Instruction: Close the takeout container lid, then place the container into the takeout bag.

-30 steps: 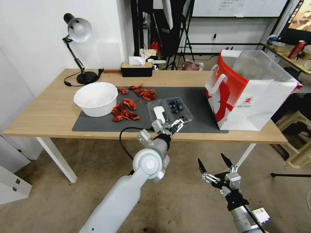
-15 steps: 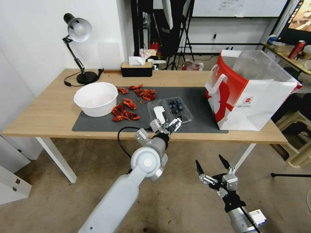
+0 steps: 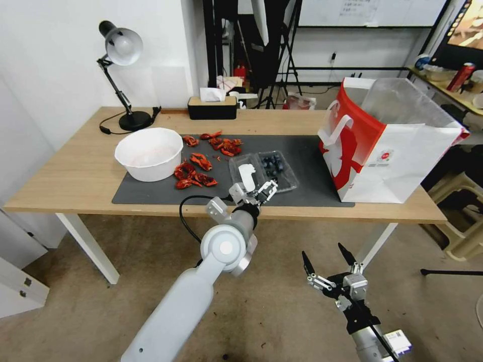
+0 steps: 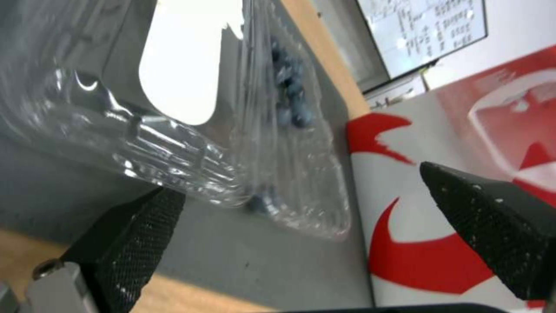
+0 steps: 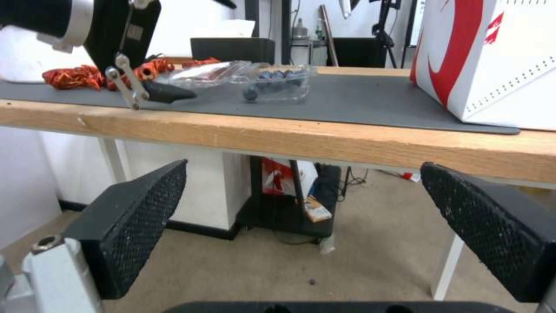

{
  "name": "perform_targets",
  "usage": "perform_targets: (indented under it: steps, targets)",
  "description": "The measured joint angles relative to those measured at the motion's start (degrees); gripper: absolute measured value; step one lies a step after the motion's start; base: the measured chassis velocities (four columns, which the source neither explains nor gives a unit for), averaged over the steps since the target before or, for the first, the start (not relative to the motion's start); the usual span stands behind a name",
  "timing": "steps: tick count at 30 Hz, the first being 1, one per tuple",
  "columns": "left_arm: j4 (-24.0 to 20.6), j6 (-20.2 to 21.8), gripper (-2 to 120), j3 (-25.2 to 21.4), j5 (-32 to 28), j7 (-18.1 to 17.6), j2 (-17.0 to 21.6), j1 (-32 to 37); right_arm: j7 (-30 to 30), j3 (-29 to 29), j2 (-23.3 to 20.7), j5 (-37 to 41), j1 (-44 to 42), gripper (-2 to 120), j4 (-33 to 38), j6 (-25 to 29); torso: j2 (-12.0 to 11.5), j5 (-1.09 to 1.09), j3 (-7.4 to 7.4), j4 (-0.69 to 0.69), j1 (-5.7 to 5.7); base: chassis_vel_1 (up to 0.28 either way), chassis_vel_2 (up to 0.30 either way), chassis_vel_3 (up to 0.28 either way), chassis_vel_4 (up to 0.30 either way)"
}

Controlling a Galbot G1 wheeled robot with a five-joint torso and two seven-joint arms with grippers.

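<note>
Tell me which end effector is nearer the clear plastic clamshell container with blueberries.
Left. The left end effector sits open at the clear plastic clamshell container's near edge; the right end effector hangs at about table height, open.

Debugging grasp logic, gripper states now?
Left gripper: open, empty, at the near edge of the open takeout container.
Right gripper: open, empty, at about table height.

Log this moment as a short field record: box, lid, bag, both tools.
box: takeout container lies open on the grey mat, berries in one half
lid: lid flat, sticker up, not closed
bag: takeout bag upright, at the mat's right end
left tool: left tool open, at the lid's near edge
right tool: right tool open, low before the table
</note>
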Motion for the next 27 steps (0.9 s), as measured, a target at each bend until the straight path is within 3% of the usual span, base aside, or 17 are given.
perform_targets:
  steps: [27]
  targets:
    - [-3.02,-4.33,100,-3.0,-1.03,10.48,2.17,0.9,0.57,-0.91,0.59,-1.61,-0.06,100,-0.11,0.01,-0.01,0.0,0.0,0.0,0.0,0.0,0.0,0.0,0.0]
